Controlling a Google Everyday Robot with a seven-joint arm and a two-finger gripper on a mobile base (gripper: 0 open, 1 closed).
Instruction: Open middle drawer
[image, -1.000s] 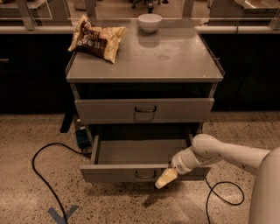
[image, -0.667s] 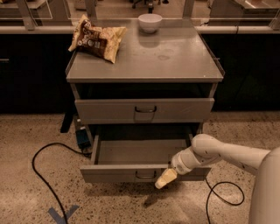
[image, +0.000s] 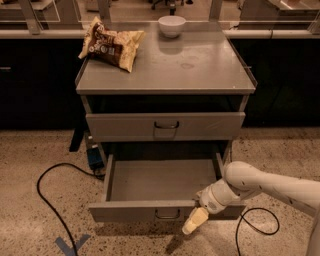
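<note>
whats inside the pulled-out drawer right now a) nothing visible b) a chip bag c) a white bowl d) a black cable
a: the middle drawer has a tray showing only bare grey metal; the chip bag and bowl sit on the cabinet top, and the gripper hangs at the drawer's front panel, right of its handle.

Arm (image: 272, 186): white, smooth, tubular shell with a matte finish.
Joint (image: 241, 175): rounded, bulbous white housing, wider than the segment after it.
Wrist (image: 215, 196): short white cylindrical sections, with darker grey seams ringing them.
Gripper (image: 194, 221): pale cream-yellow, tapered, duller than the arm; located well below the front edge of the tabletop (image: 200, 70), toward its front right corner.
Body (image: 315, 235): plain white curved panel, partly cut off by the frame.
</note>
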